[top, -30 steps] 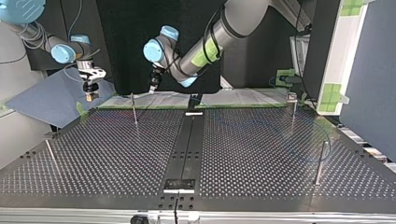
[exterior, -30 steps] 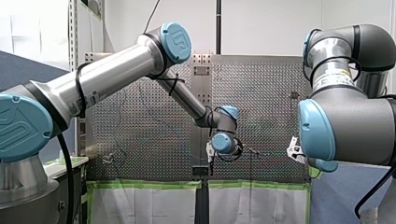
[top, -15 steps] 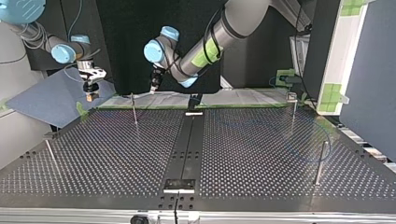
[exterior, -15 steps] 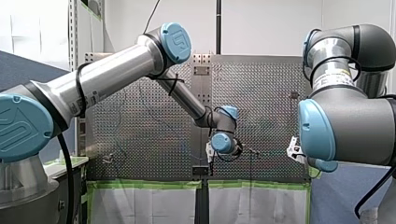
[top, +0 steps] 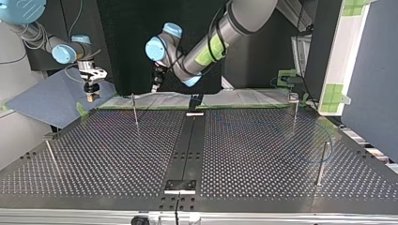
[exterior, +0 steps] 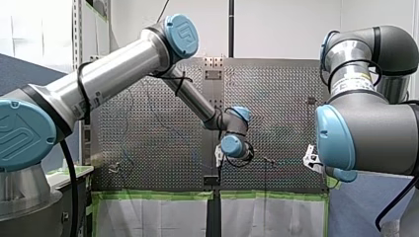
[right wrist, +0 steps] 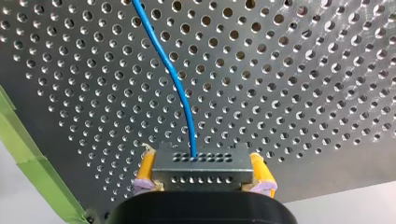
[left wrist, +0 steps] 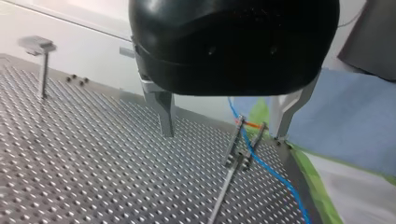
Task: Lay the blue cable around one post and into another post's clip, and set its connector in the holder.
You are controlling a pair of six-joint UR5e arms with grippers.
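Running up from the connector, the cable crosses the table in a gentle bend and leaves the right wrist view ahead of the gripper. The connector is a small metal block with rows of holes, and the cable enters it at the middle of its upper face. My right gripper pinches this block from both sides, with the yellow pads pressed against its ends. Connector and gripper hang over the table's edge, where green tape runs along the border.

In the left wrist view the cable slants down past a post with a clip on top, close against it. Whether it sits in the clip I cannot tell. This post stands ahead of my left gripper, whose metal fingers are spread wide with nothing between them, above the table and apart from both post and cable.

In the top view a faint blue loop lies on the table at the right, near the right post; whether it goes around that post I cannot tell. There my right gripper hangs at the far left, beyond the table's far edge, and my left gripper hangs near the far edge, left of the middle.
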